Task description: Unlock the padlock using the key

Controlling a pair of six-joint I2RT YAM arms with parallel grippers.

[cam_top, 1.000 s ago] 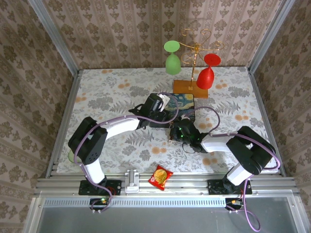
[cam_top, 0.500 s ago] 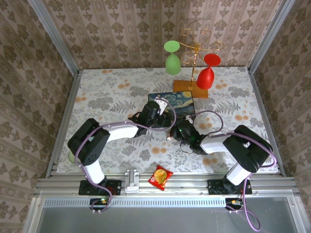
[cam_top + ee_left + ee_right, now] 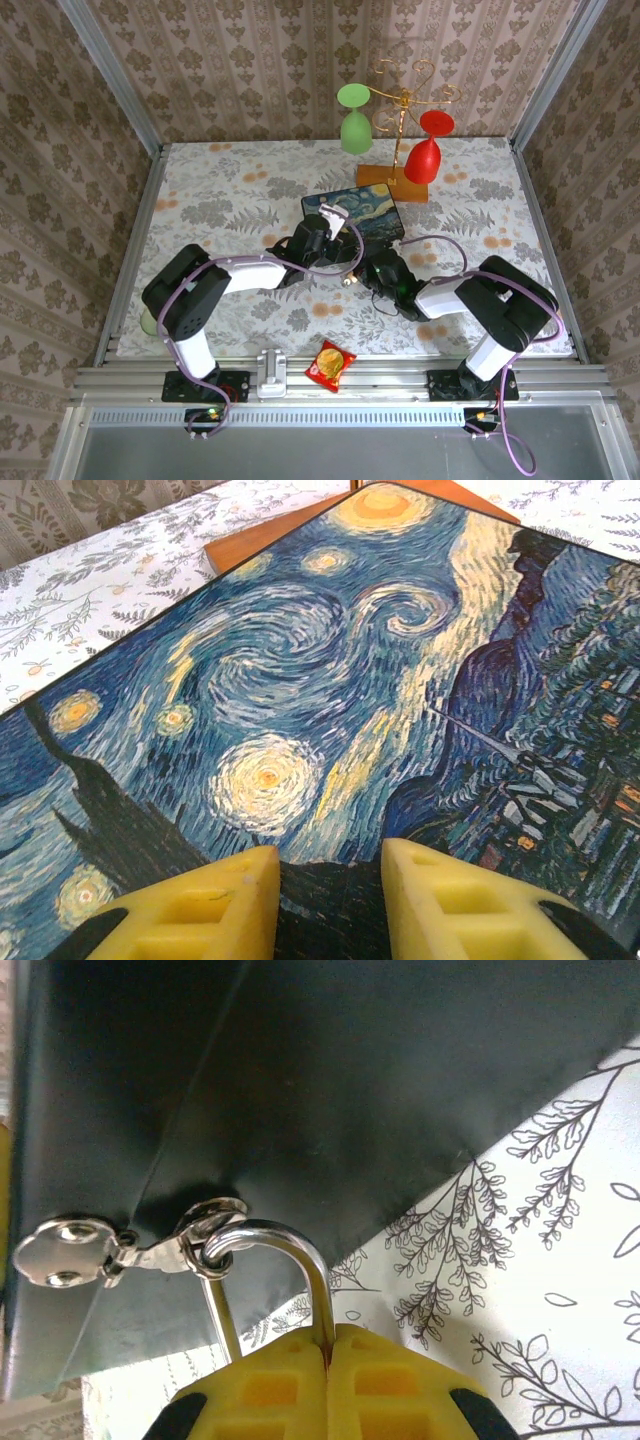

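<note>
The padlock's silvery shackle (image 3: 312,1260) rises from between the yellow fingers of my right gripper (image 3: 328,1335), which is shut on the padlock; the brass body is outside the pads. The shackle passes through the ring of the silver clasp (image 3: 70,1250) on the dark side of the Starry Night box (image 3: 350,1060). In the top view the right gripper (image 3: 362,272) sits at the box's near edge. My left gripper (image 3: 330,865) stands open low over the painted lid (image 3: 300,660), nothing between its fingers, and appears at the box's near-left corner (image 3: 330,240). The key is out of view.
A gold stand on a wooden base (image 3: 392,180) carries a green glass (image 3: 355,125) and a red glass (image 3: 425,150) behind the box (image 3: 370,212). A red-orange snack packet (image 3: 330,363) lies on the front rail. The floral tablecloth (image 3: 220,200) spreads to the left.
The left gripper has hardly moved. The box has shifted slightly. The right gripper stays at the clasp.
</note>
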